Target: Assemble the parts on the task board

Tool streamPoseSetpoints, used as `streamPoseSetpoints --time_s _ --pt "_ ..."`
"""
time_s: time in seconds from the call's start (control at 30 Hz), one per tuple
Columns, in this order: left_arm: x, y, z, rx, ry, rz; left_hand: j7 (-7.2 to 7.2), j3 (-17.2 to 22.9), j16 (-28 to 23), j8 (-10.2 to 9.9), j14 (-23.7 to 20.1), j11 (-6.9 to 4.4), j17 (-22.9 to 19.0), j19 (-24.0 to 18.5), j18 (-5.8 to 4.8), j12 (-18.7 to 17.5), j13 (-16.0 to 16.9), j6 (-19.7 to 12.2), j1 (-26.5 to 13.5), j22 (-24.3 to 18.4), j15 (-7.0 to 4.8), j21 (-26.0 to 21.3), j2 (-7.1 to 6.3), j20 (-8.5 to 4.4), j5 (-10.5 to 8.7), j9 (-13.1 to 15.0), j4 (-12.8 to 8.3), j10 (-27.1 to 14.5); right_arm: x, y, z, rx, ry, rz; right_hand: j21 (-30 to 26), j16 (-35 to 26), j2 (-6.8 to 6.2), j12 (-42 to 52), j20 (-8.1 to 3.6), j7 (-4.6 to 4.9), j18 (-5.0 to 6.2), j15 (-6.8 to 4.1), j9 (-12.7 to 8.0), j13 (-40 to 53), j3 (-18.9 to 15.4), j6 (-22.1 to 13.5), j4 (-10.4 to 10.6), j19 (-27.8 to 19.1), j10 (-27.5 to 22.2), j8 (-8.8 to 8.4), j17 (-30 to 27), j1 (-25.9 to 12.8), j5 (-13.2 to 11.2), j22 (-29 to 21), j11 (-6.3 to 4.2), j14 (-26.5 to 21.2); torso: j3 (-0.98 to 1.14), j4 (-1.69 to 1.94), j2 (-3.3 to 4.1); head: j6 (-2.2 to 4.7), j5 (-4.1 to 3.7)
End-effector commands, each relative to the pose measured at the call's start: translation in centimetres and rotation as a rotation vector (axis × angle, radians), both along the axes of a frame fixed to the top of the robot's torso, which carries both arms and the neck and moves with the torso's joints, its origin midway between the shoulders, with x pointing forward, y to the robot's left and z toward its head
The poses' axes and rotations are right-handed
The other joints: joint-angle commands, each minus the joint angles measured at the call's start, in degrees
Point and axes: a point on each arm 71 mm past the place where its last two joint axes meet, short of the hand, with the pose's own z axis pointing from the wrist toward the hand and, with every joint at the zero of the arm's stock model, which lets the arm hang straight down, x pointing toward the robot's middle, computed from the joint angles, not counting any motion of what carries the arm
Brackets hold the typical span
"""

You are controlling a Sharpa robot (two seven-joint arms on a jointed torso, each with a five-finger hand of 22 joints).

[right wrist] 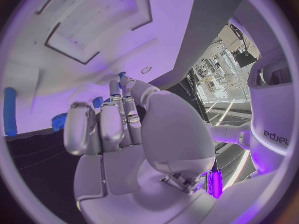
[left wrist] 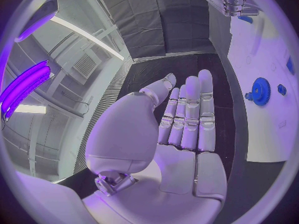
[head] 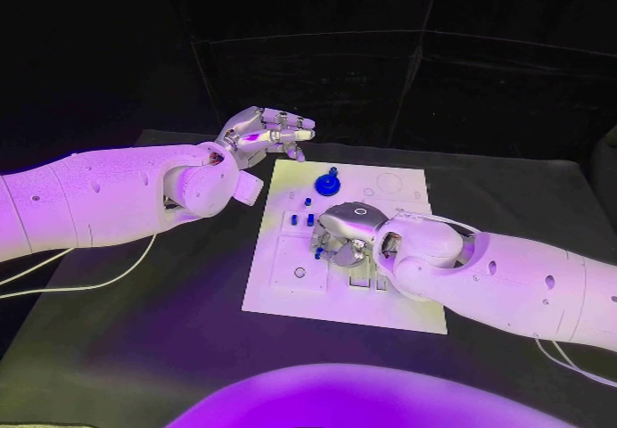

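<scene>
The white task board (head: 386, 294) lies in the middle of the black table. A blue gear (head: 328, 185) stands near its far edge, and two small blue pegs (head: 301, 218) stand left of centre. My right hand (head: 345, 236) is low over the board's middle, thumb and one finger meeting on a small blue part (right wrist: 122, 75), the other fingers curled. My left hand (head: 264, 134) hangs in the air beyond the board's far left corner, holding nothing. Its fingers (left wrist: 190, 114) are straight and side by side. The left wrist view has the gear (left wrist: 260, 91) on the board (left wrist: 264, 129).
A white cable (head: 90, 283) trails over the table at the left under my left arm. Recesses and slots (head: 366, 282) mark the board beside my right wrist. In the right wrist view a blue peg (right wrist: 9, 111) and the gear (right wrist: 59, 120) sit on the board.
</scene>
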Motion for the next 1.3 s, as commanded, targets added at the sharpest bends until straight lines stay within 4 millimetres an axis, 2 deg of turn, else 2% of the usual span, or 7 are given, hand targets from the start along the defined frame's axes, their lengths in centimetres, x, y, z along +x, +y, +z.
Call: streamPoseSetpoints --time_s 0.03,0.2,0.3,0.47,0.77,1.07,1.3 --pt "-0.01 -0.12 0.15 -0.012 -0.001 -0.013 0.31 -0.4 -0.3 0.0 0.1 0.21 -0.1 0.1 0.7 0.2 -0.1 -0.1 0.1 -0.1 0.4 -0.3 0.21 0.24 -0.05 -0.1 0.1 0.0 -0.08 0.07 -0.18 -0.024 0.0 0.009 0.2 -0.1 0.04 -0.5 0.2 0.33 -1.02 -0.02 0.0 0.0 -0.1 -0.1 -0.3 -0.1 -0.3 -0.15 -0.1 -0.5 0.3 0.0 0.39 1.2 -0.04 -0.02 -0.03 -0.04 -0.02" --pt "-0.01 -0.1 0.14 -0.011 0.0 -0.013 0.32 -0.4 -0.4 0.0 0.1 0.23 -0.1 0.1 0.7 0.2 -0.1 -0.1 0.1 -0.1 0.43 -0.4 0.24 0.26 -0.05 -0.1 0.1 -0.1 -0.04 0.08 -0.17 -0.017 -0.002 0.009 0.1 -0.1 -0.45 -1.4 0.43 0.63 -0.94 0.27 -0.2 -0.1 -0.4 -1.1 -0.1 -0.4 -1.4 -0.83 -0.3 -1.4 0.2 -0.4 0.73 1.2 -0.02 -0.04 -0.04 -0.07 -0.04" --pt "-0.02 -0.11 0.14 -0.012 0.001 -0.014 0.32 -0.4 -0.4 0.0 0.1 0.23 -0.1 0.1 0.7 0.2 -0.1 -0.1 0.1 -0.1 0.43 -0.4 0.24 0.26 -0.05 -0.1 0.1 -0.1 0.02 0.05 -0.11 0.0 -0.003 0.008 -0.6 -0.7 -1.86 -3.8 1.22 1.7 -0.67 1.35 -0.6 -0.5 -1.0 -4.3 0.3 -1.5 -5.4 -1.32 -1.5 -2.9 0.6 -1.9 2.04 0.8 -0.03 -0.03 -0.05 -0.04 -0.04" --pt "-0.02 -0.08 0.13 -0.011 0.003 -0.014 0.32 -0.4 -0.4 0.0 0.1 0.23 -0.1 0.1 0.7 0.2 -0.1 -0.1 0.1 -0.1 0.43 -0.4 0.24 0.26 -0.05 -0.1 0.1 -0.1 0.0 0.04 0.03 0.028 -0.002 0.011 -1.4 -1.4 -2.87 -4.5 1.83 1.85 -0.32 1.8 -0.6 -0.4 -1.9 -6.1 0.5 -2.5 -7.5 -1.26 -2.8 -3.8 0.9 -3.3 2.6 0.4 0.0 -0.03 -0.05 -0.04 0.02" --pt "0.0 0.03 0.12 -0.009 0.004 -0.012 0.32 -0.4 -0.4 0.0 0.1 0.23 -0.1 0.1 0.7 0.2 -0.1 -0.1 0.1 -0.1 0.43 -0.4 0.24 0.26 -0.05 -0.1 0.1 -0.1 -0.1 -0.13 0.31 0.068 -0.005 0.01 -1.4 -1.4 -2.93 -4.4 1.93 1.83 -0.29 1.83 -0.6 -0.4 -2.1 -6.4 0.6 -2.6 -7.5 -1.23 -2.9 -3.9 0.8 -3.4 2.59 0.4 0.01 -0.01 -0.04 -0.02 -0.02" --pt "0.02 0.08 0.1 -0.008 0.006 -0.01 0.33 -0.5 -0.4 0.0 0.0 0.24 -0.2 0.1 0.71 0.2 -0.1 -0.2 0.2 -0.2 0.43 -0.4 0.31 0.27 -0.05 -0.1 0.1 -0.2 -0.41 -0.37 0.42 0.079 0.012 0.009 -1.2 -1.1 -2.3 -2.4 1.72 1.63 -0.34 1.38 -0.4 0.0 -2.4 -6.3 0.7 -2.2 -4.6 -0.94 -2.7 -3.4 0.9 -3.0 1.92 0.5 0.01 -0.03 -0.03 -0.1 -0.09" --pt "0.03 0.09 0.09 -0.007 0.007 -0.011 0.33 -0.5 -0.4 0.0 0.0 0.24 -0.2 0.1 0.71 0.2 -0.1 -0.2 0.2 -0.2 0.43 -0.4 0.31 0.27 -0.05 -0.1 0.1 -0.2 -0.44 -0.5 0.2 0.054 0.031 0.008 -1.2 -1.1 -2.31 -2.3 1.67 1.63 -0.35 1.32 -0.4 0.1 -2.4 -6.2 0.7 -2.2 -4.3 -0.93 -2.7 -3.4 0.9 -2.9 1.86 0.6 0.0 -0.01 -0.02 -0.18 -0.21"
